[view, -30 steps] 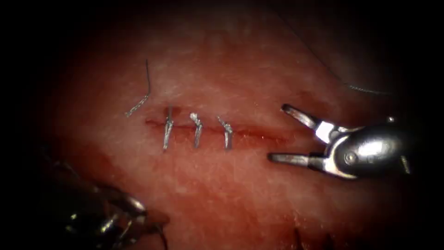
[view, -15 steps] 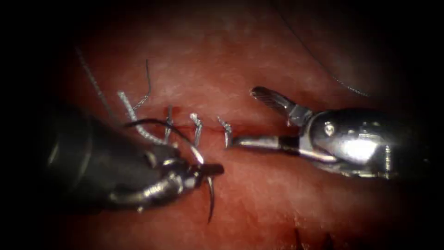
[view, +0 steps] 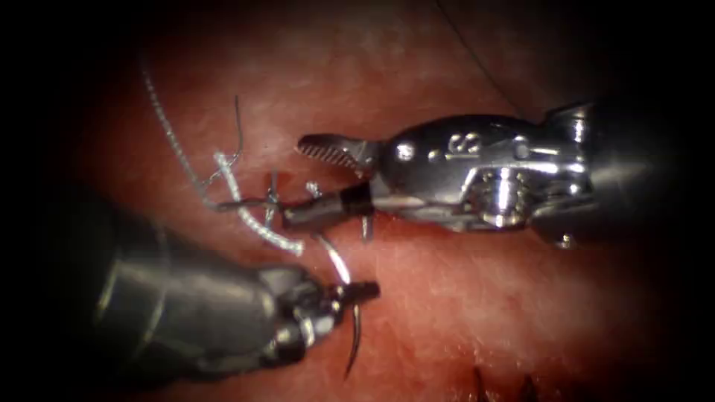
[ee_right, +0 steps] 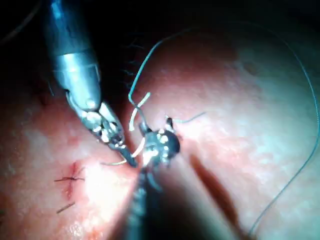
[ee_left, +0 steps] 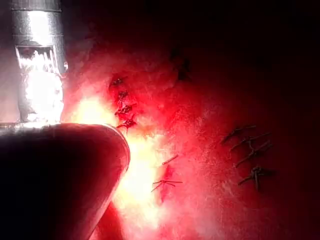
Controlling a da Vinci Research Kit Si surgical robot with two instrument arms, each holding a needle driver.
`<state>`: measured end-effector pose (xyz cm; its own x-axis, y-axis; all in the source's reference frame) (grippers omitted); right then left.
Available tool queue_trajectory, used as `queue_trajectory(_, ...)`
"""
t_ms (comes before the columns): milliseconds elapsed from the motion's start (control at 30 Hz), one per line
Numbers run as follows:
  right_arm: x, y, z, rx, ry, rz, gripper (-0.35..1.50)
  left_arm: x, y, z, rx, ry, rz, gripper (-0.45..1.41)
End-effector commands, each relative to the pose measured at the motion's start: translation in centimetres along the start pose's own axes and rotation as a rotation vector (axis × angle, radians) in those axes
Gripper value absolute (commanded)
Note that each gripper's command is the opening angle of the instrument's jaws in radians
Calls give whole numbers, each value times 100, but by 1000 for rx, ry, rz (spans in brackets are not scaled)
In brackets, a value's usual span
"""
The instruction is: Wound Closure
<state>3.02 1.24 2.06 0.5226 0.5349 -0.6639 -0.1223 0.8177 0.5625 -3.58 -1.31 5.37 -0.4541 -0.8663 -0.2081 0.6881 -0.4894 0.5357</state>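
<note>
My left steel tool (view: 350,292) grips the thin curved steel needle (view: 348,298) near mid-curve, free of the moist red pork tissue (view: 462,313) below the stitched horizontal cut (view: 402,216). My right steel tool (view: 305,179) stands open over the stitches, holding nothing, its lower jaw against the pale braided thread (view: 253,216).

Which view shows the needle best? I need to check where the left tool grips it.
The endoscope view: most of the needle's curve shows, free of the tissue, with the left tool shut on it about mid-curve. In the right wrist view a pale stretch of it shows at that tool's tip.
</note>
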Motion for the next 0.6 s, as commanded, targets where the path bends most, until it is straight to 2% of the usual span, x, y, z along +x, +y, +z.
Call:
queue_trajectory(33, -3, -9, 10, 20, -3, -8, 52, 9, 6, 4, -3, 4, 1, -45)
queue_trajectory(267, 2, -17, 14, 53, -23, -18, 47, 9, 6, 3, -3, 4, 7, -45)
queue_trajectory(467, -4, -22, 22, 69, -68, 54, 39, 9, 6, 3, -1, 2, 13, -45)
queue_trajectory(533, -4, -23, 23, 90, -76, 92, 12, 10, 6, 3, 0, 5, 13, -45)
queue_trajectory(567, -3, -23, 23, 104, -86, 103, -22, 10, 6, 3, 0, 5, 13, -45)
queue_trajectory(600, -3, -23, 23, 104, -86, 103, -22, 10, 6, 3, 0, 5, 13, -45)
